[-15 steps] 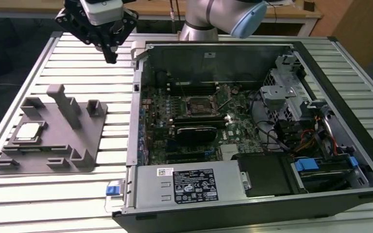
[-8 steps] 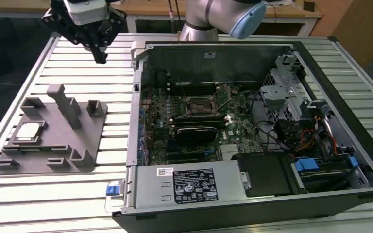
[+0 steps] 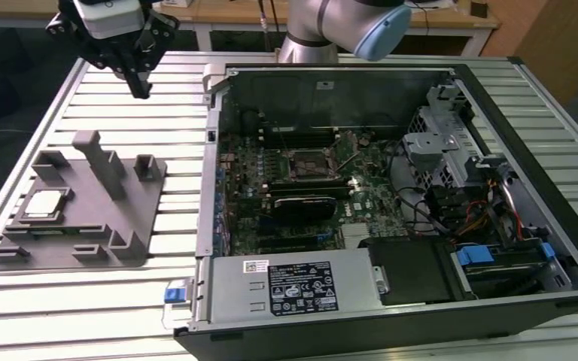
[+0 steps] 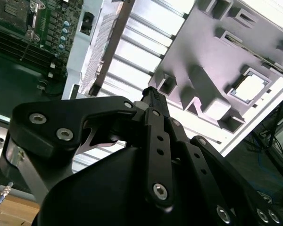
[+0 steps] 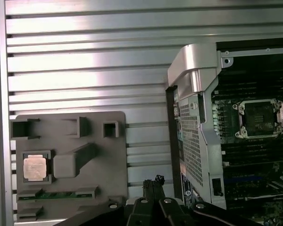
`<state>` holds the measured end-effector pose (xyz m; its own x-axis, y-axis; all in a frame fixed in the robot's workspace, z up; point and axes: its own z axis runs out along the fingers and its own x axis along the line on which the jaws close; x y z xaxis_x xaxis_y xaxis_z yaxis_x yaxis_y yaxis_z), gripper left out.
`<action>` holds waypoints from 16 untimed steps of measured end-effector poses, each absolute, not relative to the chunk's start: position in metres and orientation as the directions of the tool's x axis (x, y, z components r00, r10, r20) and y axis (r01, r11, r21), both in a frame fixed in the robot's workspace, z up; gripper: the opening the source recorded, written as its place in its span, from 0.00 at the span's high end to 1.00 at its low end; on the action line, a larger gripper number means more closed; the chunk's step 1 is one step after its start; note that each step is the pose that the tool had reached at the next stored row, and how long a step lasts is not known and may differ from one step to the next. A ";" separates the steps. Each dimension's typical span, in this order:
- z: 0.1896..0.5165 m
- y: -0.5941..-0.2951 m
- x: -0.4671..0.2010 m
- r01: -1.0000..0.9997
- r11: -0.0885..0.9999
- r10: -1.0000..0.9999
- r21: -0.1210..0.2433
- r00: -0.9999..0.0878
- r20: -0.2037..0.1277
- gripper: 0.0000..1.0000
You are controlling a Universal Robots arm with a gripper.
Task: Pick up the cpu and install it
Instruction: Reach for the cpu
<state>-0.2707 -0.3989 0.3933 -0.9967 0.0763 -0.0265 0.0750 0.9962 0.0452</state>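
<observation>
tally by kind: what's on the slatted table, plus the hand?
cpu: 1
grey holder tray: 1
open computer case: 1
cpu socket: 1
hand: 1
Total: 5

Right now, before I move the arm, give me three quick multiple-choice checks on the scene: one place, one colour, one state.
1. The cpu lies: A in the gripper; B in the grey fixture; C on the bare table.
2. The cpu's top is: A silver; B blue; C black.
3. The gripper: A holds the cpu; B holds nothing; C rests on the grey fixture.
Answers: 1 B, it sits in a recess of the grey fixture. 2 A, it shines silver. 3 B, it hangs empty above the table.
</observation>
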 end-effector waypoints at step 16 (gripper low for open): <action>0.393 -0.399 -0.291 0.075 0.996 0.076 0.046 -0.997 -0.026 0.89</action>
<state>-0.2910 -0.3990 0.3933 -0.9967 0.0763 -0.0264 0.0751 0.9961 0.0456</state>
